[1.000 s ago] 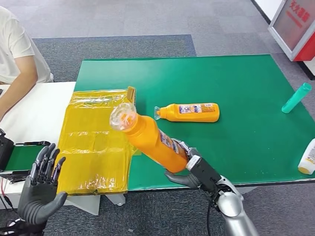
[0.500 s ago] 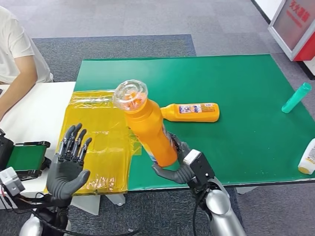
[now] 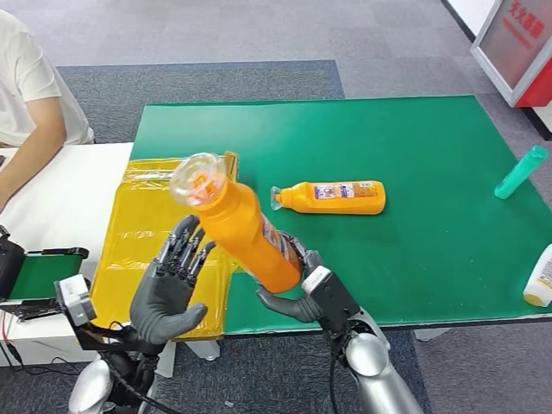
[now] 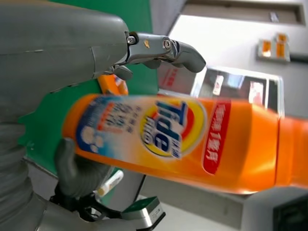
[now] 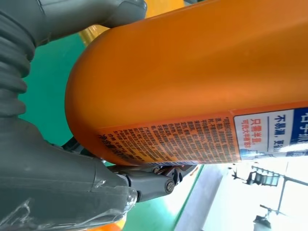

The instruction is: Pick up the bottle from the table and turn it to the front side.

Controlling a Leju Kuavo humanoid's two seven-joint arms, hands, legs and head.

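My right hand (image 3: 294,285) grips the base of an orange detergent bottle (image 3: 241,226) and holds it in the air over the table's near edge, tilted with its clear cap (image 3: 197,179) up and to the left. The left wrist view shows the bottle (image 4: 174,139) with its Tide label, and the right wrist view shows the bottle (image 5: 203,82) with fine print on its back label. My left hand (image 3: 171,285) is raised just left of the bottle, palm toward it, fingers spread and apart from it. A second orange bottle (image 3: 332,197) lies on its side on the green table (image 3: 423,155).
A yellow plastic bag (image 3: 143,250) lies at the table's left end. A teal bottle (image 3: 518,172) and a white bottle (image 3: 539,278) lie at the right edge. A person in a white shirt (image 3: 26,95) sits at the far left by a white table (image 3: 59,207).
My left hand has risen and moved right, close beside the bottle. The right hand has tilted the bottle so the cap swung left, and shifted slightly left.
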